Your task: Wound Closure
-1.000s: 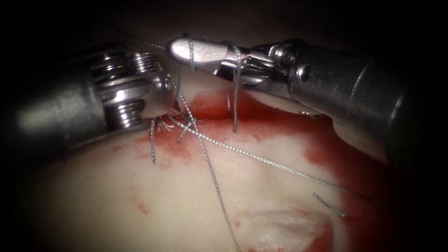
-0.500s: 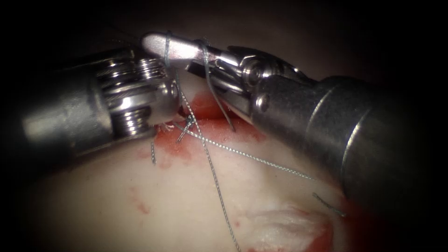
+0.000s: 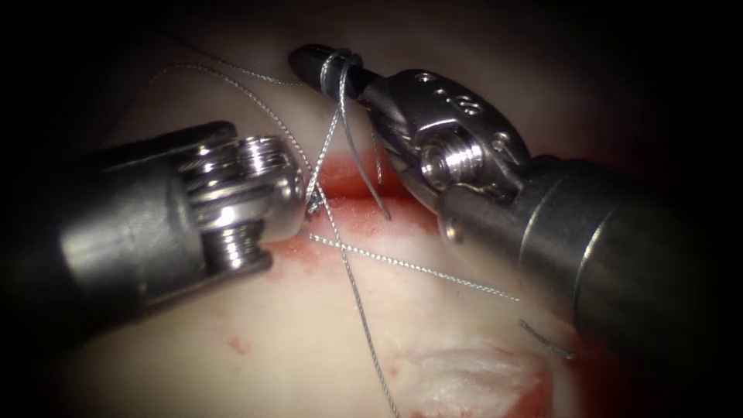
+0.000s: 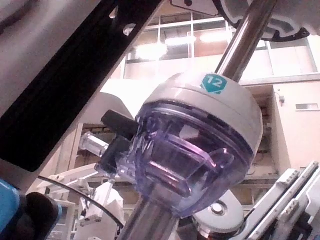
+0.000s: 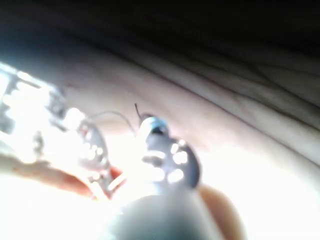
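Observation:
My right tool [image 3: 313, 63] comes in from the right, its jaws shut above the far end of the cut [image 3: 356, 186]. Thread [image 3: 339, 73] is wound around them. One strand drops from that loop to a knot [image 3: 313, 205] at the cut, and another runs down into the tissue at the cut's near edge. My left tool [image 3: 290, 203] lies on the left of the cut with its wrist right against the knot, its tip hidden behind the wrist. In the right wrist view the right tool [image 5: 150, 125] carries the thread loop [image 5: 112, 115], with the left tool [image 5: 30, 115] beside it.
Red fluid [image 3: 309, 255] stains the pale tissue [image 3: 232, 364] around the cut. Long thread strands [image 3: 410, 267] cross the tissue toward the lower right and the front. A cut end of thread [image 3: 546, 340] lies at the right, beside a raw patch [image 3: 472, 375].
The right tool's tip swung left over the left tool, then back right and farther away while rolling; the wound thread slid toward its tip. The left tool shifted slightly right and down.

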`<state>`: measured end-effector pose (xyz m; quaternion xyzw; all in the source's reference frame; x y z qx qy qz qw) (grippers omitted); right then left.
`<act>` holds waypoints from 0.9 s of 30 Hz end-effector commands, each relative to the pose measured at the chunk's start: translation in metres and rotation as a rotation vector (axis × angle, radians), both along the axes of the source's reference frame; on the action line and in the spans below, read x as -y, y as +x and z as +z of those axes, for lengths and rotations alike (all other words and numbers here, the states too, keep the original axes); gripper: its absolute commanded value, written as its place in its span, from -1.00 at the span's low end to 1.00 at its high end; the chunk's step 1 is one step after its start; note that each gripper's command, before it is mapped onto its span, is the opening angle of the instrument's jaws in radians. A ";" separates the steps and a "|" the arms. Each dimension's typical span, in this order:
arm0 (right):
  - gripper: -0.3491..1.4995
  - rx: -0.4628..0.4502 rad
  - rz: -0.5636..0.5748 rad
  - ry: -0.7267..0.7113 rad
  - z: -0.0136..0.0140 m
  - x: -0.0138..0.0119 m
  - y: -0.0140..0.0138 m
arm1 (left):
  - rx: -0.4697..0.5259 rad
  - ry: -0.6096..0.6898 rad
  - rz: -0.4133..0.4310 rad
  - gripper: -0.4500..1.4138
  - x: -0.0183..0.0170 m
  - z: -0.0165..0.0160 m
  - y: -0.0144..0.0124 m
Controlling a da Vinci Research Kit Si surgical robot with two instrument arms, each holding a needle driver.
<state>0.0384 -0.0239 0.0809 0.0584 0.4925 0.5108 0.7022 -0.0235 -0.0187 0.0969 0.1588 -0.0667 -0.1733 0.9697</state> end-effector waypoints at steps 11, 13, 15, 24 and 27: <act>-1.00 0.118 -0.007 0.064 0.0015 -0.0004 -0.0015 | -0.033 0.008 0.013 -1.00 -0.0007 -0.0001 -0.0003; -1.00 0.121 -0.015 0.065 0.0018 -0.0001 -0.0014 | -0.045 0.012 0.015 -1.00 -0.0005 0.0002 -0.0004; -0.95 0.151 -0.016 0.101 0.0021 0.0003 -0.0014 | -0.060 0.016 0.017 -1.00 -0.0005 0.0006 -0.0006; -0.38 0.224 -0.033 0.128 0.0037 0.0000 -0.0014 | -0.095 0.042 -0.010 -1.00 -0.0010 0.0011 -0.0017; -0.29 0.223 -0.026 0.132 0.0038 -0.0002 -0.0014 | -0.099 0.045 -0.013 -1.00 -0.0013 0.0013 -0.0019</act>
